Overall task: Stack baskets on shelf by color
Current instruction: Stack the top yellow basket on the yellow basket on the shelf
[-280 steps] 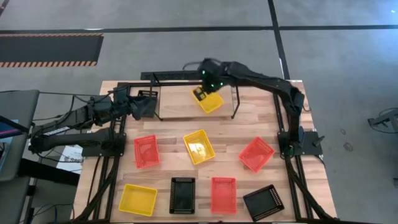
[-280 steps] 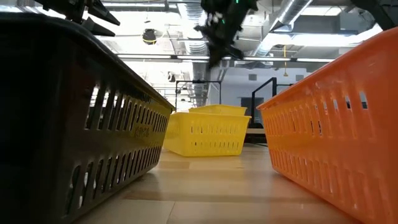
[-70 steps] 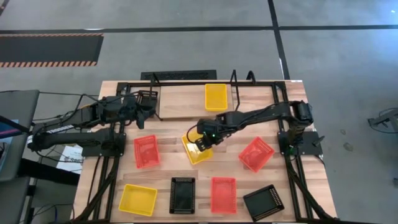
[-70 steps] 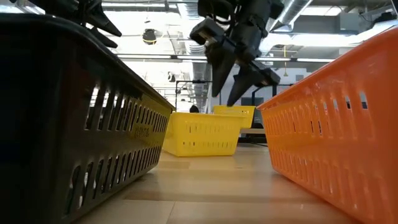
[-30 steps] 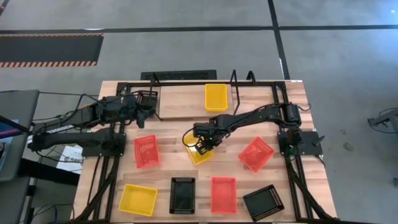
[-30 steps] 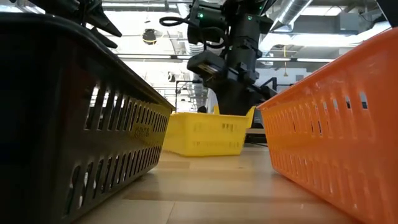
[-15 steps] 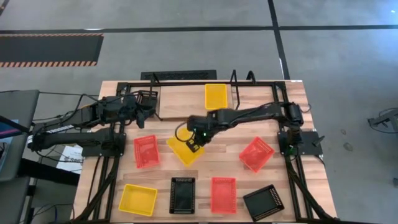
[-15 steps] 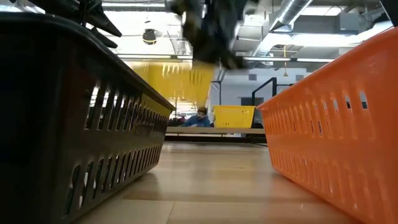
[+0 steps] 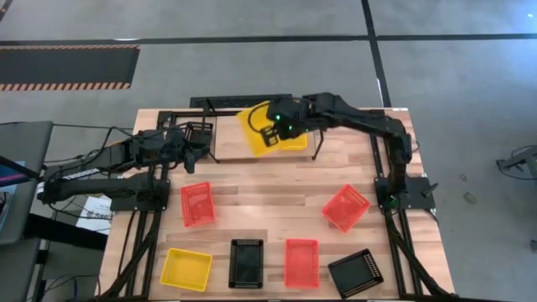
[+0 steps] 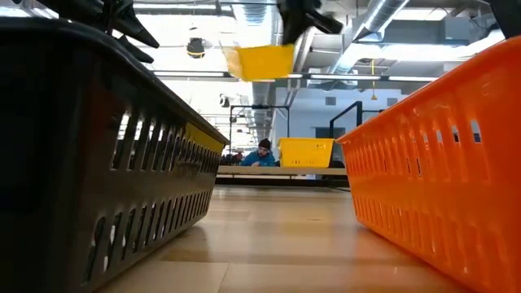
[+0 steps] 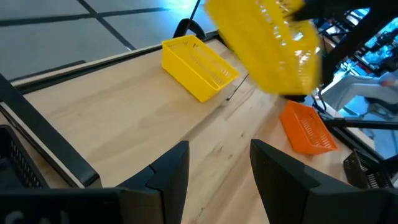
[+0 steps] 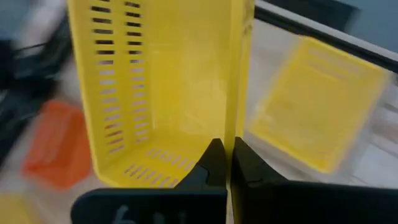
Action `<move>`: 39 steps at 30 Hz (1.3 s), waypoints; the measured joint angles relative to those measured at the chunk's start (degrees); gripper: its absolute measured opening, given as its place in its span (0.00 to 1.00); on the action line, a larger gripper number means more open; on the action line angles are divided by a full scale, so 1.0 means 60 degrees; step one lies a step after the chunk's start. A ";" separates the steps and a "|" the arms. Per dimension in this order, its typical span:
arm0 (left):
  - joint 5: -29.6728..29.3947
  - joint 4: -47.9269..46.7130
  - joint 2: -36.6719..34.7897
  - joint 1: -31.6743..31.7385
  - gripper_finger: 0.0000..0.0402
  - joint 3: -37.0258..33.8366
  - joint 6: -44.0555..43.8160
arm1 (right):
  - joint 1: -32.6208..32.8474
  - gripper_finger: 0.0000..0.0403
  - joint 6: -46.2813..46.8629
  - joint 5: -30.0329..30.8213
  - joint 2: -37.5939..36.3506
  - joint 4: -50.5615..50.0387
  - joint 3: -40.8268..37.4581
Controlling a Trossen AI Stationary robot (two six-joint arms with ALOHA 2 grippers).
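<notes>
My right gripper (image 9: 273, 134) is over the table's far side, shut on a yellow basket (image 9: 254, 124) that is in the air beside the black tube shelf (image 9: 214, 149). That basket also shows high up in the low view (image 10: 259, 61). A second yellow basket (image 9: 296, 143) rests by its bottom on the shelf board. My left gripper (image 11: 217, 177) is open and waits at the table's far left, next to a black basket (image 9: 199, 128). My right gripper pinches one side wall (image 12: 235, 106) of the yellow basket, close to a corner, with one finger (image 12: 211, 163) inside the basket and the other outside. The basket is lifted clear and tilted, its open side turned toward the wrist camera.
On the table's near half lie red baskets (image 9: 198, 204) (image 9: 346, 207) (image 9: 301, 262), black baskets (image 9: 246, 262) (image 9: 356, 273) and a yellow one (image 9: 186, 268). The table's middle is bare wood. A person sits in the room beyond the table (image 10: 262, 152).
My right gripper has lifted the yellow basket off the table's middle and carried it up and toward the far edge, over the shelf next to the other yellow basket. The basket has tipped from lying flat to tilted in the air.
</notes>
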 joint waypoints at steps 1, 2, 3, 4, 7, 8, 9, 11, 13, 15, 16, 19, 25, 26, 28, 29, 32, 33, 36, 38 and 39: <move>0.0003 0.0001 0.0000 0.0000 0.39 0.0000 -0.0082 | -0.0173 0.01 0.0186 0.0023 0.0010 -0.0210 -0.0005; 0.0003 0.0000 0.0000 0.0000 0.39 0.0000 -0.0137 | -0.0335 0.01 0.0367 0.0066 0.0010 -0.0369 -0.0006; 0.0003 0.0000 -0.0002 0.0000 0.39 0.0000 -0.0148 | -0.0493 0.01 0.0530 0.0077 0.0021 -0.0491 0.0001; 0.0004 0.0000 -0.0002 0.0000 0.39 0.0000 -0.0153 | -0.0626 0.01 0.0675 0.0067 0.0047 -0.0621 0.0012; 0.0004 -0.0004 -0.0004 0.0000 0.39 0.0000 -0.0153 | -0.0971 0.01 0.0969 -0.0045 0.0101 -0.1009 -0.0006; 0.0004 -0.0003 -0.0004 0.0000 0.39 0.0000 -0.0132 | -0.1058 0.01 0.1072 -0.0052 0.0101 -0.1092 -0.0006; 0.0006 -0.0006 0.0000 0.0000 0.39 0.0000 -0.0070 | -0.1144 0.01 0.1124 -0.0055 0.0089 -0.1182 0.0000; 0.0041 -0.0015 0.0000 0.0000 0.39 0.0000 0.0017 | -0.1306 0.01 0.1134 -0.0056 0.0086 -0.1351 0.0001; 0.0176 -0.0036 0.0000 0.0004 0.39 0.0000 0.0091 | -0.1439 0.01 0.1164 -0.0059 0.0086 -0.1487 0.0001; 0.0204 -0.0037 0.0000 0.0004 0.39 0.0000 0.0174 | -0.1540 0.01 0.1162 -0.0063 0.0075 -0.1482 -0.0076; 0.0204 -0.0038 -0.0003 0.0000 0.39 0.0000 0.0216 | -0.1589 0.01 0.1162 -0.0070 0.0069 -0.1461 -0.0194; 0.0204 -0.0042 0.0000 0.0004 0.39 0.0000 0.0222 | -0.1694 0.01 0.1215 -0.0142 0.0090 -0.1405 -0.0589; 0.0200 -0.0044 0.0000 0.0004 0.39 0.0000 0.0222 | -0.1810 0.01 0.1152 -0.0576 0.0087 -0.0789 -0.1642; 0.0204 -0.0044 0.0000 0.0004 0.39 0.0000 0.0222 | -0.1865 0.01 0.1085 -0.0721 0.0088 -0.0724 -0.1770; 0.0200 -0.0044 -0.0004 0.0004 0.39 0.0000 0.0222 | -0.2011 0.01 0.0961 -0.0916 0.0097 -0.0601 -0.1973; 0.0200 -0.0044 -0.0004 0.0004 0.39 0.0000 0.0222 | -0.2078 0.01 0.0900 -0.0961 0.0090 -0.0468 -0.2089; 0.0200 -0.0044 -0.0001 0.0004 0.39 0.0000 0.0218 | -0.2268 0.01 0.0711 -0.1148 0.0092 -0.0237 -0.2356; 0.0200 -0.0044 -0.0002 0.0004 0.39 0.0000 0.0218 | -0.2333 0.01 0.0601 -0.1145 0.0101 -0.0244 -0.2356; 0.0197 -0.0043 -0.0004 0.0004 0.39 0.0000 0.0215 | -0.2534 0.01 0.0409 -0.1183 0.0079 -0.0197 -0.2338; 0.0194 -0.0044 -0.0002 0.0004 0.39 0.0000 0.0215 | -0.2659 0.01 0.0404 -0.1229 0.0083 -0.0234 -0.2341; 0.0193 -0.0041 -0.0004 0.0004 0.39 0.0000 0.0215 | -0.2713 0.01 0.0404 -0.1229 0.0083 -0.0260 -0.2341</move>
